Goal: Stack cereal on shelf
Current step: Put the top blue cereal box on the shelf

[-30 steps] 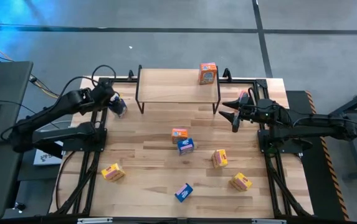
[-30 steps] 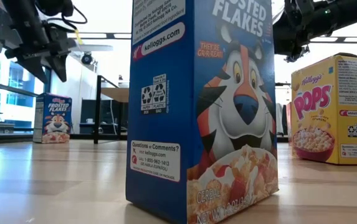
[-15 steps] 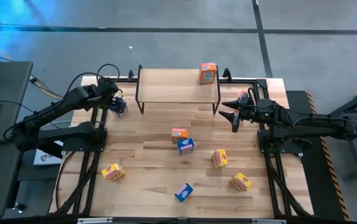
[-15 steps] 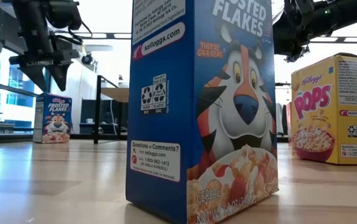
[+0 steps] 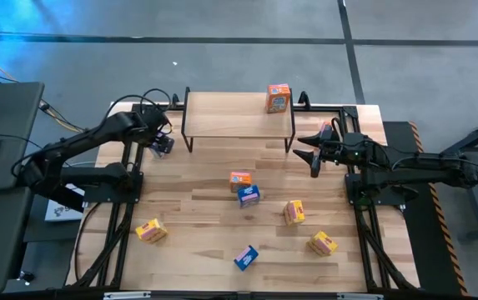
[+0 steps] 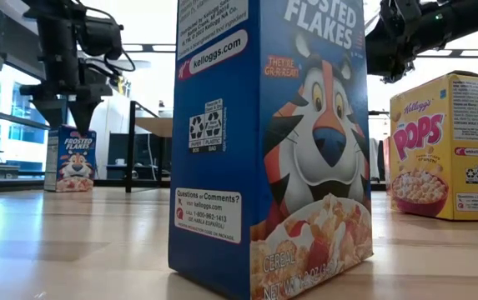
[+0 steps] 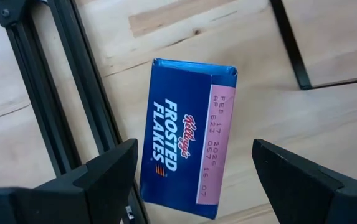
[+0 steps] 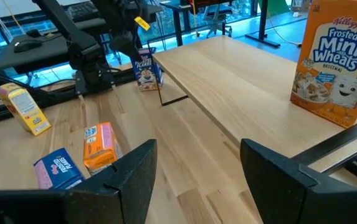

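A blue Frosted Flakes box stands upright on the table by the shelf's left legs. My left gripper hangs open just above it, pointing down, one finger to each side of the box top and touching nothing. The shelf sits at the far edge and carries one orange Mini Wheats box near its right end. My right gripper waits open beside the shelf's right end, with nothing in it.
Loose boxes stand or lie on the table: orange, blue, yellow, yellow, blue, yellow. Most of the shelf top is bare. A black frame rail runs close to the blue box.
My left gripper has moved a little toward the shelf and come down over the blue box by the shelf's left legs, staying open. The box and my right arm have kept still.
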